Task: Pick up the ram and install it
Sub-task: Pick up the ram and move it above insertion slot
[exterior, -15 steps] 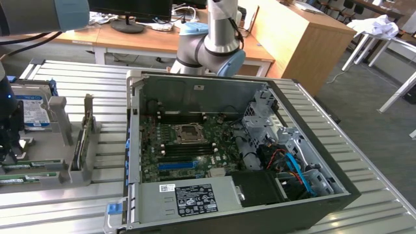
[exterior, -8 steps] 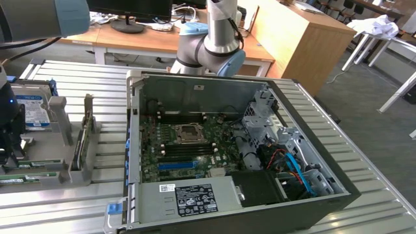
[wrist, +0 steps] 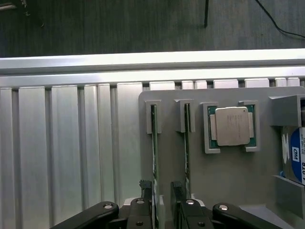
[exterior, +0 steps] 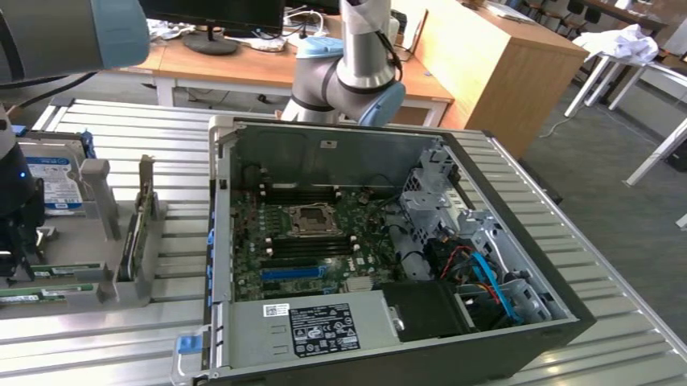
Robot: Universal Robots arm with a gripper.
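A long, thin green circuit-board ram stick (wrist: 154,143) stands on its edge in a narrow slot of a grey holder plate (wrist: 228,176), one end seated in a raised grey bracket. A second ram stick (wrist: 187,143) of the same kind stands parallel just beside it. From the exterior view their green faces (exterior: 48,273) (exterior: 43,295) show.

We are reading a "WD" mark on the hard drive label (wrist: 295,157). We are finding the print on the power supply label (exterior: 322,328) too small to read.
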